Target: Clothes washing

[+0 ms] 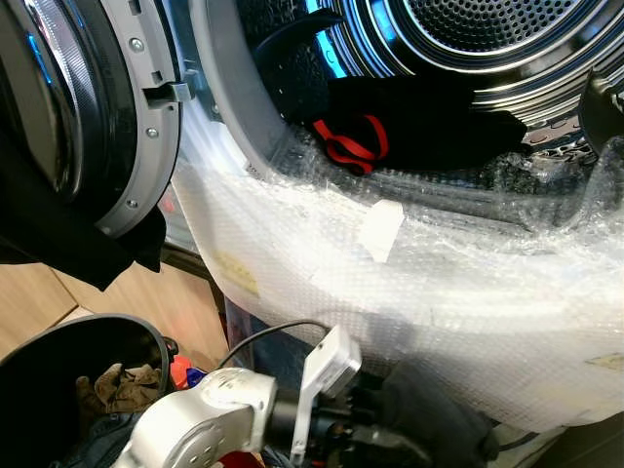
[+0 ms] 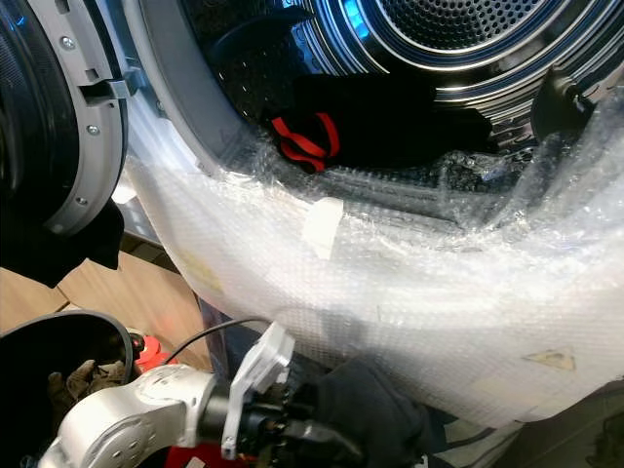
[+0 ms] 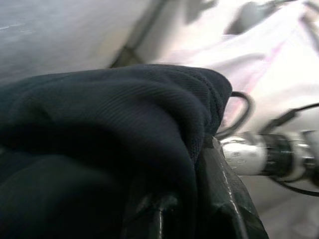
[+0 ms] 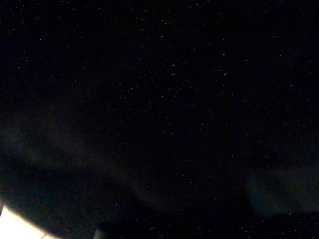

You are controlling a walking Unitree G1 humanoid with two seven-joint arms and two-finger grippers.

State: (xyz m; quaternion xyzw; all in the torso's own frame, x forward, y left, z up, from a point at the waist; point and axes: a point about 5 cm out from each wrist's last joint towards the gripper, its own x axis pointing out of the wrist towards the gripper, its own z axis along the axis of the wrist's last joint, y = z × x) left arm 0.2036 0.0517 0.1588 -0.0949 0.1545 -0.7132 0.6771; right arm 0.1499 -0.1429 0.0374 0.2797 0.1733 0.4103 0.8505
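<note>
The washing machine's drum (image 1: 487, 34) stands open before me. A black garment (image 1: 429, 122) with a red strap (image 1: 351, 144) lies at the drum's mouth. Low in the eye views, below the machine's front, my left gripper (image 1: 375, 434) is shut on a dark grey garment (image 1: 439, 414). In the left wrist view that cloth (image 3: 99, 139) drapes over the black fingers (image 3: 224, 199) and hides most of them. A black shape (image 1: 602, 107) at the drum's right rim is one of the drum's paddles. The right wrist view is almost wholly dark.
Bubble wrap (image 1: 439, 283) covers the machine's front and lower rim. The round door (image 1: 68, 107) is swung open at left, with dark cloth (image 1: 78, 244) hanging below it. A black basket (image 1: 97, 327) holding several clothes sits at bottom left on the wooden floor (image 1: 166, 302).
</note>
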